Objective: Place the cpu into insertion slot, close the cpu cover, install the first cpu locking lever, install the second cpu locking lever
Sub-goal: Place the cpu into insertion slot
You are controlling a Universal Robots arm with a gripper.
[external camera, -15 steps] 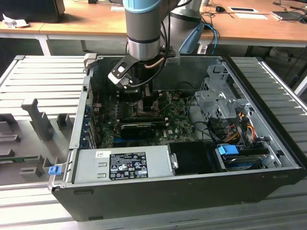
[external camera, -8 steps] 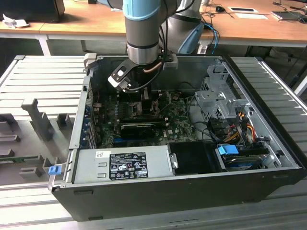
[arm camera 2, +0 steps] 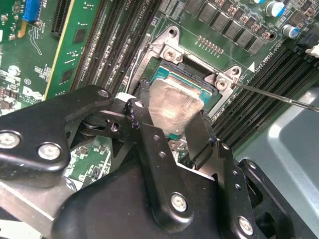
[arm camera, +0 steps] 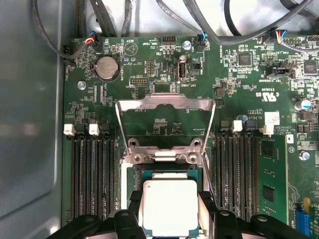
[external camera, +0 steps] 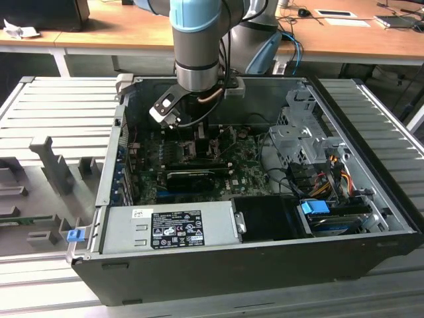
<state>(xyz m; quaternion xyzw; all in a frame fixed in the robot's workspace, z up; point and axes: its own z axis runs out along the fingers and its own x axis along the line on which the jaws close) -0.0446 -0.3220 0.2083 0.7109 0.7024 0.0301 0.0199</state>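
The cpu, a square chip with a dull silver top, sits between my black fingers directly over the insertion slot; I cannot tell if it rests in the slot. My gripper is shut on the cpu, one finger on each opposite edge. The insertion slot shows as a dark rim around the chip. The cpu cover, a silver frame, stands flipped open beyond the slot's hinge screws. A thin locking lever sticks out free beside the slot. In the exterior view my gripper is down inside the computer case.
Memory slots run on both sides of the socket, with a green card in one. A long black card lies nearer the exterior view's front. The power supply, drive cage and cables crowd the case.
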